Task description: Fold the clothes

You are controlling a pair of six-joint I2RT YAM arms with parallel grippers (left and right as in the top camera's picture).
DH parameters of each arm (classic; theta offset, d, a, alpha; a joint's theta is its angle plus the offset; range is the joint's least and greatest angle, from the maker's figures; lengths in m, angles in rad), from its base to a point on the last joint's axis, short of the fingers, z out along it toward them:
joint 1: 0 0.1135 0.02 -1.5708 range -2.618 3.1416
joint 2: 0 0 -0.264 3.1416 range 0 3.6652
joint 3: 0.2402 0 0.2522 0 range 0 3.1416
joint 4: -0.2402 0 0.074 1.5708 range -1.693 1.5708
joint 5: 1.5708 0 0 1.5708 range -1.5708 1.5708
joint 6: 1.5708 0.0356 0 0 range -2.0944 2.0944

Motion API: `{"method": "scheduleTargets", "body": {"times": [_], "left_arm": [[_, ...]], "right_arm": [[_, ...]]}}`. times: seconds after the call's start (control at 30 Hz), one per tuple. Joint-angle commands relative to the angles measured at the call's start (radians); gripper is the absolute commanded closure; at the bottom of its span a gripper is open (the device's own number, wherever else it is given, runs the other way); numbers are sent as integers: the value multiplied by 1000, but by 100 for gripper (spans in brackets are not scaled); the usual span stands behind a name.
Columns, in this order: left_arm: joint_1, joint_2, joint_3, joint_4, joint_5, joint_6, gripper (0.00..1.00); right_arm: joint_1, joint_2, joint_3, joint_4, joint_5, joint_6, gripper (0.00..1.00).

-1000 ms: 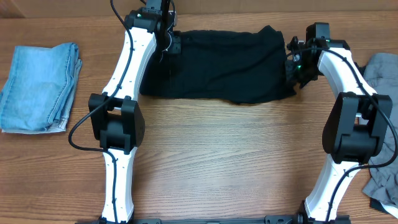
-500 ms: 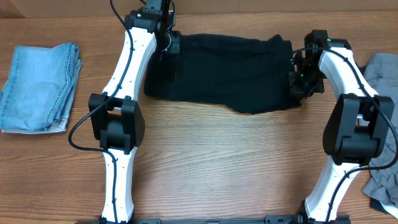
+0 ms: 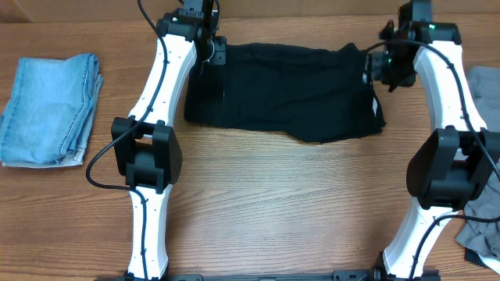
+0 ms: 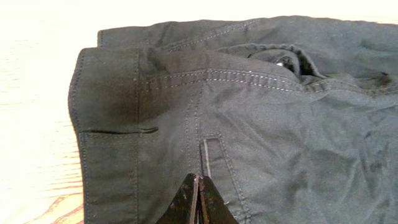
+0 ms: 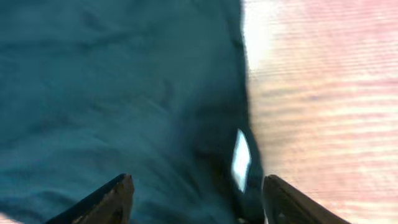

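Wooden table (image 3: 273, 203) carries the black shorts (image 3: 289, 90), spread flat at its far side. Your right gripper (image 5: 198, 180) hangs over their edge, jaws apart; your left gripper (image 4: 198, 202) has its jaws pressed together beside a belt loop.

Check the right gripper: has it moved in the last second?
Yes. Overhead, the right gripper has shifted toward the far edge of the table, off the right end of the black shorts, jaws now open.
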Motion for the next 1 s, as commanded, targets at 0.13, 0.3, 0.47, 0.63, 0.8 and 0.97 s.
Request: {"method": "scheduleTargets", "body": {"times": [0.13,0.3,0.47,0.63,0.8,0.97], "left_arm": [[-102,-4,-20,143,131,8,96],[-155,59,-20,212,134,-2,96],[-162,136,-20,234,179,-19,96],[-161,194,-20,264,182,-18,96],[-154,217,-20,349,115,-16,96],[-124,217,-20,359,20,28,96]], "right_arm": [[58,-7,-58,190,-169,4,95],[115,34,-120,346,-169,5,96],[131,71,-124,397,-179,5,96],[131,148,-124,440,-190,5,96],[131,220,-124,546,-185,5,96],[115,244,-124,571,-63,5,96]]}}
